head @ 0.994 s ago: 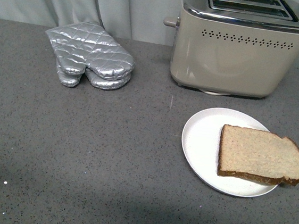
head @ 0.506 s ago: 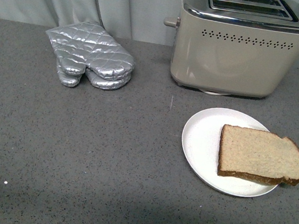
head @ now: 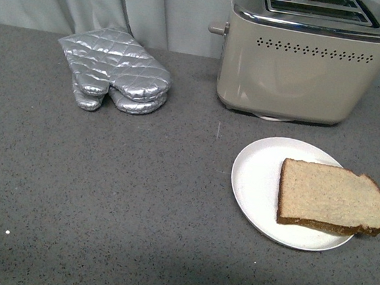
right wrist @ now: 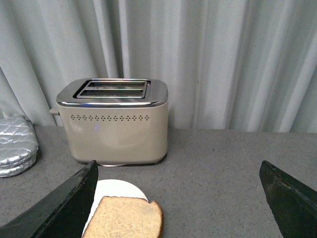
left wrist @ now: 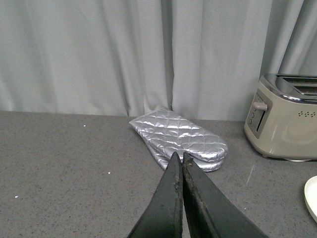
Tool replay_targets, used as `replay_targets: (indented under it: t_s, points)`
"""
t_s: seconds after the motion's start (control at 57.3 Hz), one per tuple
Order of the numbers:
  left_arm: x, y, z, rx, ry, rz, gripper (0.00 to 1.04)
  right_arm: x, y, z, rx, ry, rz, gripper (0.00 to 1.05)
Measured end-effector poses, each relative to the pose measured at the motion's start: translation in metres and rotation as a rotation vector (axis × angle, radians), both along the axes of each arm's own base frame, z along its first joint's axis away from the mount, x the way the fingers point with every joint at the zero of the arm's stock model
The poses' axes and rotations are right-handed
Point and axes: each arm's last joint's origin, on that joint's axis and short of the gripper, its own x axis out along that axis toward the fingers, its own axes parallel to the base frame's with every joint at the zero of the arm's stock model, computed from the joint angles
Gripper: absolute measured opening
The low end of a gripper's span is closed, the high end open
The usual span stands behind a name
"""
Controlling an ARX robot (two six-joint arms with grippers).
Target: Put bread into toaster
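The bread (head: 330, 197), a light-brown slice with a dark crust, lies flat on a white plate (head: 257, 180) at the right of the grey counter. The beige toaster (head: 300, 65) with a chrome top and two empty slots stands behind the plate. Neither arm shows in the front view. In the right wrist view my right gripper (right wrist: 178, 171) is open wide; the bread (right wrist: 126, 218) lies by its left finger (right wrist: 64, 206) and the toaster (right wrist: 116, 124) stands beyond. In the left wrist view my left gripper (left wrist: 180, 157) is shut and empty above the counter, the toaster (left wrist: 287, 121) far off.
A pair of silver quilted oven mitts (head: 116, 70) lies at the back left of the counter, also in the left wrist view (left wrist: 181, 139). A grey curtain (head: 157, 6) hangs behind the counter. The plate's edge (left wrist: 312, 198) shows in the left wrist view.
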Motion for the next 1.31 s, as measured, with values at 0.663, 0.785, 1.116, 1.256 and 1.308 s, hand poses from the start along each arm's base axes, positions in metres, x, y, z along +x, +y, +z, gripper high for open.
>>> replay_targets:
  t_s: [0.663,0.785,1.116,1.256,1.308]
  points:
    - [-0.013,0.0,-0.003,0.0,0.005,-0.002,0.45,0.055,-0.018,0.005,-0.04,0.338,0.061,0.95]
    - [-0.013,0.0,-0.003,0.0,0.005,-0.002,0.66,0.098,-0.029,-0.008,0.066,0.553,0.126,0.95]
    - [-0.013,0.0,-0.003,0.002,0.005,-0.002,0.98,0.184,-0.048,-0.069,0.334,1.026,0.252,0.95]
    - [-0.013,0.0,-0.003,0.002,0.005,-0.002,0.98,0.197,-0.046,-0.087,0.354,1.092,0.257,0.95]
    - [-0.013,0.0,-0.003,0.002,0.005,-0.002,0.98,0.2,-0.044,-0.092,0.371,1.104,0.266,0.95]
